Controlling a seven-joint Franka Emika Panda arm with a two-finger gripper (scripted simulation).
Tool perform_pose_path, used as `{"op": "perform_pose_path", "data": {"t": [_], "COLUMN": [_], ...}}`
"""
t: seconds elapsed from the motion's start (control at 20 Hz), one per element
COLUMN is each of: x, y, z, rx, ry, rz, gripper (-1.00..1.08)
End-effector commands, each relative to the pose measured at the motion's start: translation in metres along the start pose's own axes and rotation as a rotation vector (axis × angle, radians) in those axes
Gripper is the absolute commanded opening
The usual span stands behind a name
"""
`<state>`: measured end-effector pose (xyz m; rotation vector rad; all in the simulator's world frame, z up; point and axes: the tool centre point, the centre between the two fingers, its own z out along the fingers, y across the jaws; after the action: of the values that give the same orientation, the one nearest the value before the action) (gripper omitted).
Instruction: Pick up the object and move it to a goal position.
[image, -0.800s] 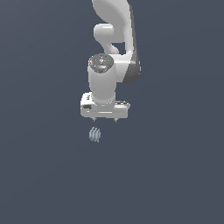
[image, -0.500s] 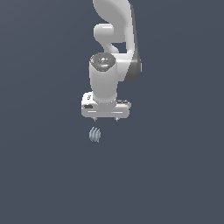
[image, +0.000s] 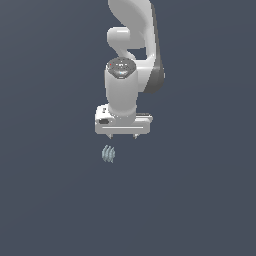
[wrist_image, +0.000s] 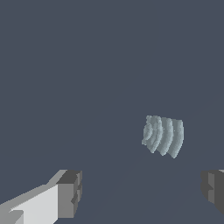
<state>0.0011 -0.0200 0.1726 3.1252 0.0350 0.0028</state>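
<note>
With its fingers spread wide and empty, the gripper (image: 122, 136) hovers near the ribbed blue-grey object (image: 108, 153) lying on the floor, so the approach seems underway, calling next for centring and descending.

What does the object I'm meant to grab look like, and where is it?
Find the white arm and follow it down to its tool. Just below, toward the exterior view's left, lies the object: tiny, pale blue-grey, ribbed like thin curved slices, the only item on the dark surface.
</note>
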Motion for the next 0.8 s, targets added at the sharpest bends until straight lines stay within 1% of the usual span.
{"op": "perform_pose_path", "data": {"t": [0.0, 0.2, 0.5, 0.75], "x": [0.001, 0.004, 0.006, 0.005], "y": [0.006, 0.022, 0.056, 0.072], "z": [0.007, 0.026, 0.064, 0.081], "rx": [0.002, 0.008, 0.015, 0.016], "ry": [-0.001, -0.002, -0.003, -0.003], "rz": [0.015, 0.06, 0.149, 0.189], "gripper": [1.0, 1.0, 1.0, 1.0]}}
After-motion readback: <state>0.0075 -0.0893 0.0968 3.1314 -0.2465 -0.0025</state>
